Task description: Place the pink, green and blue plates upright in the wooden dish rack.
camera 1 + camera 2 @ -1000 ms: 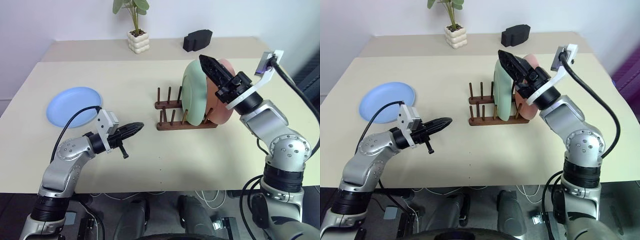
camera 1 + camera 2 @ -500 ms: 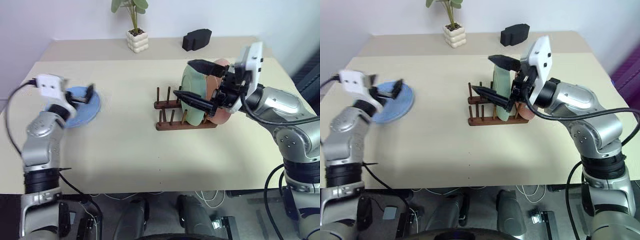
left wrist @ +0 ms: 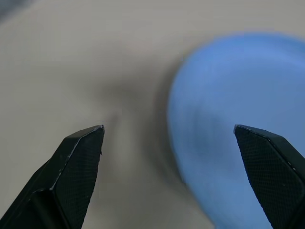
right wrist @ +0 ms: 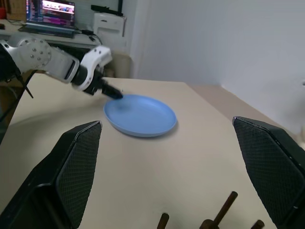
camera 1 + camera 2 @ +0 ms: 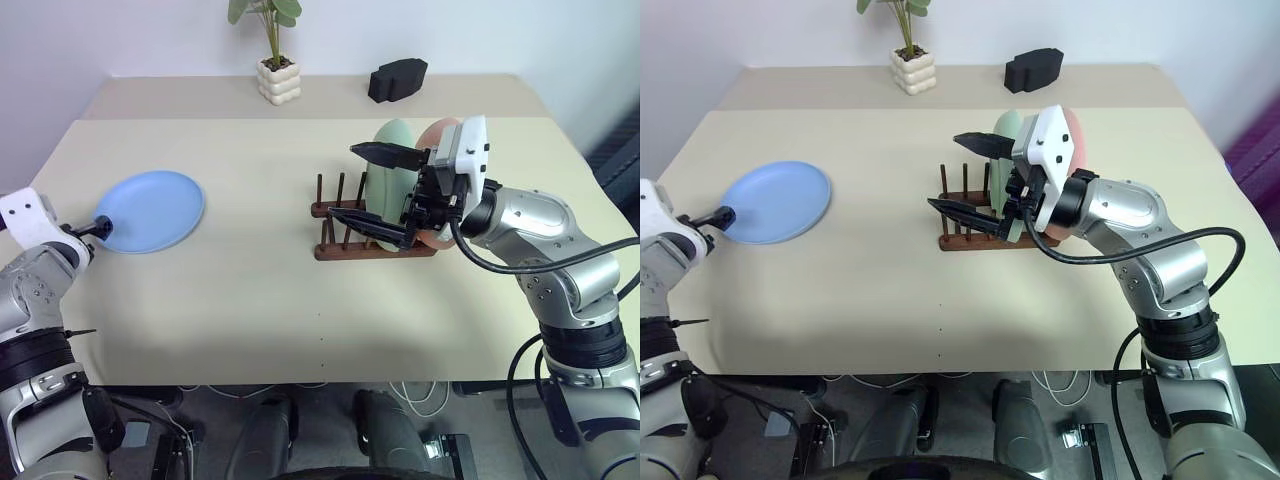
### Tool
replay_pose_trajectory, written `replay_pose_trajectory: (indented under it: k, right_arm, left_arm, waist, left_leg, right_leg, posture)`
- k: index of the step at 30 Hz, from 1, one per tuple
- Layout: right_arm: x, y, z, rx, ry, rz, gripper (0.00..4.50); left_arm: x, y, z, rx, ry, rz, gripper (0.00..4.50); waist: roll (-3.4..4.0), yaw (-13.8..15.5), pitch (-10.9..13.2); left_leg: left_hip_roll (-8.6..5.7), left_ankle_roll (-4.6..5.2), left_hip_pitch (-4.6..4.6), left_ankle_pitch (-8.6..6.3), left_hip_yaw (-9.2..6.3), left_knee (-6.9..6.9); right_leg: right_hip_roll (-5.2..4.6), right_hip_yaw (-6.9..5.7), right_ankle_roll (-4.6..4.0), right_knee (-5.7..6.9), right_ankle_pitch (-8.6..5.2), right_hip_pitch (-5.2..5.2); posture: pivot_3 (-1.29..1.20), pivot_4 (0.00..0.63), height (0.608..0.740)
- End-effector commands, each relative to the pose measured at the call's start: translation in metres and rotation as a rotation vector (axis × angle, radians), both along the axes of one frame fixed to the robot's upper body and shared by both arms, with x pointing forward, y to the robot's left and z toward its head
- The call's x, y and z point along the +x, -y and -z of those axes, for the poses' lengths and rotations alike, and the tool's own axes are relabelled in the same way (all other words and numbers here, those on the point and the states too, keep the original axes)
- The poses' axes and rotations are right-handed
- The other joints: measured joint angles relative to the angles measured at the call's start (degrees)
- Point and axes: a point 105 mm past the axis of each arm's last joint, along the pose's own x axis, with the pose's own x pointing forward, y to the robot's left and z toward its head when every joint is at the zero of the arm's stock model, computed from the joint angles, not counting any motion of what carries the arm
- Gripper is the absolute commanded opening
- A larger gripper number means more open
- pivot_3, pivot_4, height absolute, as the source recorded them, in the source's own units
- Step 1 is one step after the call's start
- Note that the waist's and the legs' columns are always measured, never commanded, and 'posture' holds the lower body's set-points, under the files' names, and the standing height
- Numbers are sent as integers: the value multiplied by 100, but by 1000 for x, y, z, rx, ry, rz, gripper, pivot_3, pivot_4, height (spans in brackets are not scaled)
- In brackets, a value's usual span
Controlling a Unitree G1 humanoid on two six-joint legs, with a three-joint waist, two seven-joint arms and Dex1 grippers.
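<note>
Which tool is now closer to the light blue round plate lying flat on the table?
Left. The left tool is at the light blue round plate's left edge; the right tool hovers by the dark wooden dish rack.

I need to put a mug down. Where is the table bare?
The table is bare along the near edge and between the blue plate and the wooden dish rack. It is crowded at the rack, where the right gripper hovers by the green plate.
</note>
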Motion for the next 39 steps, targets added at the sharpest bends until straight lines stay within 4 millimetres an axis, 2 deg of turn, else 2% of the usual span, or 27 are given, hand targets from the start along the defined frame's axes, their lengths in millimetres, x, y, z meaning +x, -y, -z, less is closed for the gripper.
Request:
replay_pose_trajectory:
  k: [1,3,9,12,15,16,19,24,28,33,35,39]
  right_arm:
    - [-3,3,-8,19,46,8,4500]
    - [-2,4,-8,20,48,17,4500]
    - [-2,5,-6,19,50,29,4500]
    - [-1,3,-6,17,57,38,4500]
    - [3,2,-5,0,77,56,4500]
    - [5,1,-4,-11,92,70,4500]
    - [13,-3,-2,-73,165,118,4500]
    - [22,-18,-1,-164,371,179,4500]
    - [30,-33,0,-210,510,230,4500]
    - [35,-47,8,-309,692,261,4500]
    - [40,-49,12,-352,750,283,4500]
    - [45,-52,17,-377,787,299,4500]
  left_arm:
    - [-1,-6,-2,-74,26,-48,3963]
    - [1,-6,-1,-91,43,-60,3164]
    - [5,-2,-8,-119,127,-73,116]
    - [12,6,-30,-108,256,-36,46]
    - [21,25,-63,-49,412,48,46]
    - [24,35,-73,-27,451,90,46]
    - [28,82,-120,127,627,268,46]
    - [25,141,-171,274,824,409,46]
    - [23,183,-187,303,882,516,46]
    - [20,222,-198,346,889,601,46]
    - [18,232,-199,353,883,628,46]
    - [15,239,-197,344,862,662,46]
  waist:
    - [-1,5,0]
    - [-2,13,0]
    - [-3,15,-1]
    - [-2,17,-1]
    - [-8,33,-2]
    - [-10,33,-1]
    - [-15,39,-2]
    - [-15,10,-2]
    - [-15,-14,-2]
    - [-15,5,-2]
    - [-15,6,-2]
    - [-15,-6,-2]
  left_leg:
    - [0,-1,0,1,0,-1]
    - [1,-3,0,1,-1,0]
    - [-1,-4,-1,1,0,0]
    - [0,-5,0,2,0,0]
    - [0,-7,-3,3,0,1]
    - [0,-7,-6,3,0,2]
    - [-4,-9,-16,4,0,4]
    - [-11,-13,-25,7,4,6]
    - [-12,-22,-23,12,9,2]
    - [-13,-30,-26,18,7,4]
    - [-15,-30,-27,18,7,5]
    - [-14,-52,-27,31,6,4]
  right_leg:
    - [0,0,0,1,0,-1]
    - [0,-1,-1,1,1,-1]
    - [-4,0,-2,-1,2,0]
    - [-4,0,-3,1,3,0]
    - [-5,0,-4,-1,4,0]
    - [-5,-2,-4,-2,4,-1]
    - [-8,-2,-4,-5,5,-6]
    - [-12,-1,1,-11,14,-12]
    - [2,2,-1,-7,16,-19]
    - [6,1,-2,-3,17,-22]
    - [6,1,-2,-3,17,-21]
    - [7,0,-2,-2,17,-21]
  posture:
    - [0,150,730]
    - [0,150,730]
    - [0,150,730]
    - [0,150,730]
    - [0,150,730]
    - [0,150,730]
    - [0,150,730]
    - [0,150,730]
    - [0,150,730]
    - [0,150,730]
    - [0,150,730]
    - [0,150,730]
